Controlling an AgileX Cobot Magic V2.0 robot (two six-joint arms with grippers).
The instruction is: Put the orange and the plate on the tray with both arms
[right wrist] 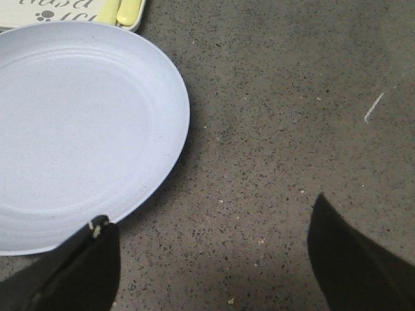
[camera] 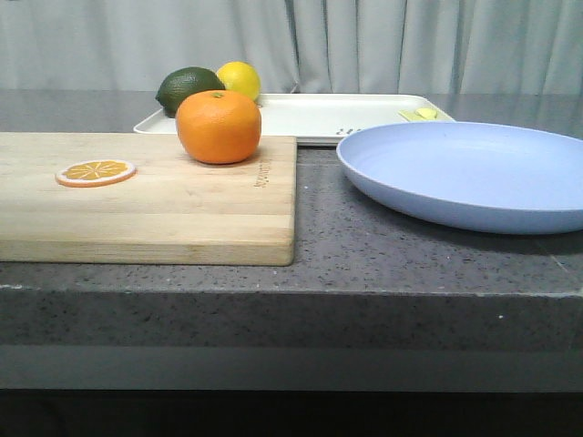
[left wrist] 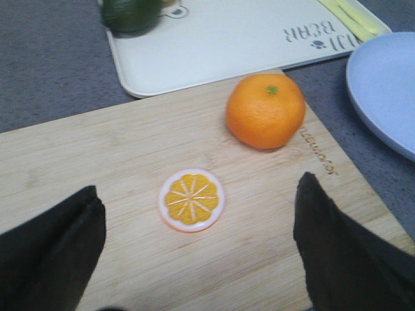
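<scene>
Fruit is sitting on a wooden cutting board (camera: 146, 196) at the left of the front view: the whole orange (camera: 219, 126) is resting near the board's far right corner, and a flat orange slice (camera: 96, 171) is lying toward the left. Behind the board, the cream-white tray (camera: 337, 114) is stretching across the upper middle, with a dark green lime (camera: 188, 89) and a yellow lemon (camera: 239, 79) sitting at its left end and some pale yellow sticks (camera: 421, 114) lying at its right end. The lavender-blue plate (camera: 474, 173) is lying on the gray speckled counter (camera: 383, 255) at the right, just in front of the tray and beside the board. The left gripper (left wrist: 194, 259) is hanging over the board with its jaws wide apart, the slice between them. The right gripper (right wrist: 214, 265) is hanging over the counter, jaws wide apart, one finger (right wrist: 78, 269) just by the plate's rim.
</scene>
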